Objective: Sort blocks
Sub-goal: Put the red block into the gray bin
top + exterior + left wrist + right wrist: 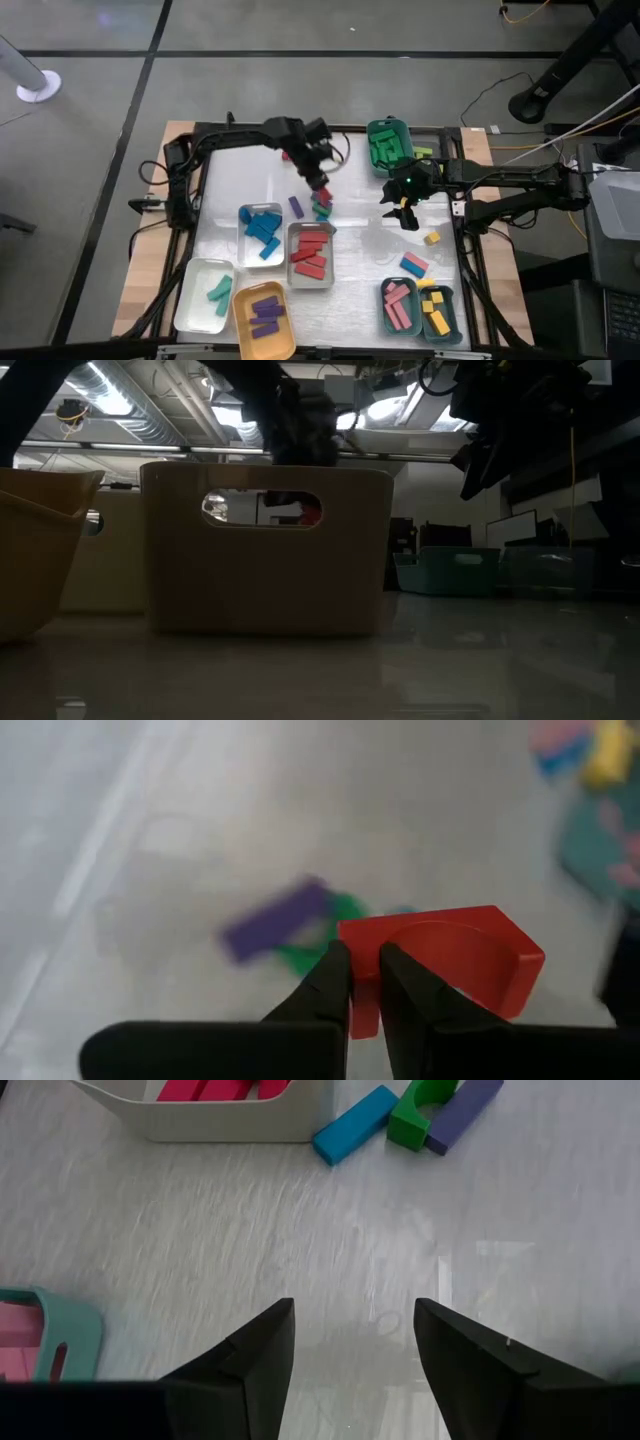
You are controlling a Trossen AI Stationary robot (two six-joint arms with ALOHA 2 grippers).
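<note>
Left gripper (pixel 365 982) pinching red block (pixel 450 960)

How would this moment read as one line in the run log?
left hand: shut on red block, above table | right hand: open, empty, over bare table | loose blocks remain

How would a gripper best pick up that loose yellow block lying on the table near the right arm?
Probably from straight above, closing across the yellow block on its narrow sides. It lies flat with bare table around it, so the fingers have room.
</note>
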